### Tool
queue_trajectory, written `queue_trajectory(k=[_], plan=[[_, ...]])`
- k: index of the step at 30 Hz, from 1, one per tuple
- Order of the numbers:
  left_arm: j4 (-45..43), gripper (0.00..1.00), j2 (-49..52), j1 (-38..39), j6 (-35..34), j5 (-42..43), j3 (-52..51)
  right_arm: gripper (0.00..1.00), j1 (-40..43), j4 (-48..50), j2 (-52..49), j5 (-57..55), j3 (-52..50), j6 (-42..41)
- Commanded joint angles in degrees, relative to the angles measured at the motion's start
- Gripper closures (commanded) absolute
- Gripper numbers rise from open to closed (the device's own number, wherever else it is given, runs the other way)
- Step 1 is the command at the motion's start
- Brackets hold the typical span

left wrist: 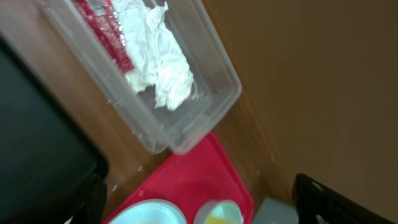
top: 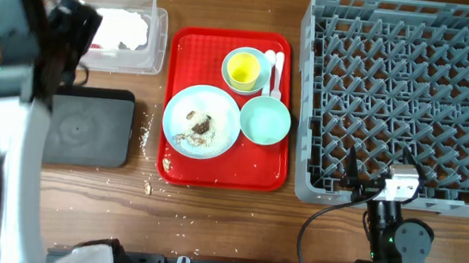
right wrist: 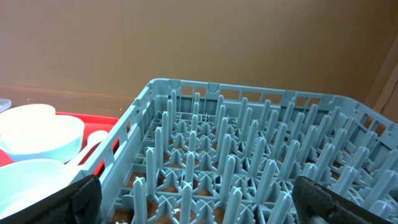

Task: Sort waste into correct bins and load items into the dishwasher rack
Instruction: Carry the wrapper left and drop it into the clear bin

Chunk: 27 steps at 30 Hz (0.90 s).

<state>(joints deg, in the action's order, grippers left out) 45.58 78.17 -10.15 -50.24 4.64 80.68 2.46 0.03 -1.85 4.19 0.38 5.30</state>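
Note:
White crumpled napkins (left wrist: pixel 158 62) and a red wrapper (left wrist: pixel 102 25) lie in the clear tub (top: pixel 158 42). My left gripper (top: pixel 72 25) hovers over the tub's left end, open and empty (left wrist: pixel 199 208). The black tray (top: pixel 88 126) sits in front of the tub. On the red tray (top: pixel 222 175) are a pale blue plate (top: pixel 219 113) with food scraps (top: pixel 200 126), a mint-green bowl (top: pixel 265 120), a yellow cup (top: pixel 243 68) standing in a light blue bowl (top: pixel 258 60), and white cutlery (top: pixel 276 71). My right gripper (top: pixel 380 169) is open at the grey rack's (top: pixel 406 100) near edge, holding nothing (right wrist: pixel 199 208).
Crumbs (top: pixel 146 132) are scattered on the wood between the black tray and the red tray. The rack's upright pegs (right wrist: pixel 236 162) fill the right wrist view. A brown wall stands behind the table.

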Motion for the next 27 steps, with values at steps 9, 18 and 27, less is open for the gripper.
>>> queue_trajectory(k=[9,18,27], plan=[[22.25,0.00,-21.11,-0.42,1.84,-9.35,0.22,0.00,0.31,0.07,0.07,-0.72,-0.09,0.59],[24.94,0.00,-21.73,-2.10,1.84,-10.58,0.22,0.00,0.31,0.09,0.07,-0.72,-0.09,0.57],[27.45,0.00,-14.36,-14.78,1.84,-10.75,0.22,0.00,0.31,0.07,0.07,-0.72,-0.09,0.59]])
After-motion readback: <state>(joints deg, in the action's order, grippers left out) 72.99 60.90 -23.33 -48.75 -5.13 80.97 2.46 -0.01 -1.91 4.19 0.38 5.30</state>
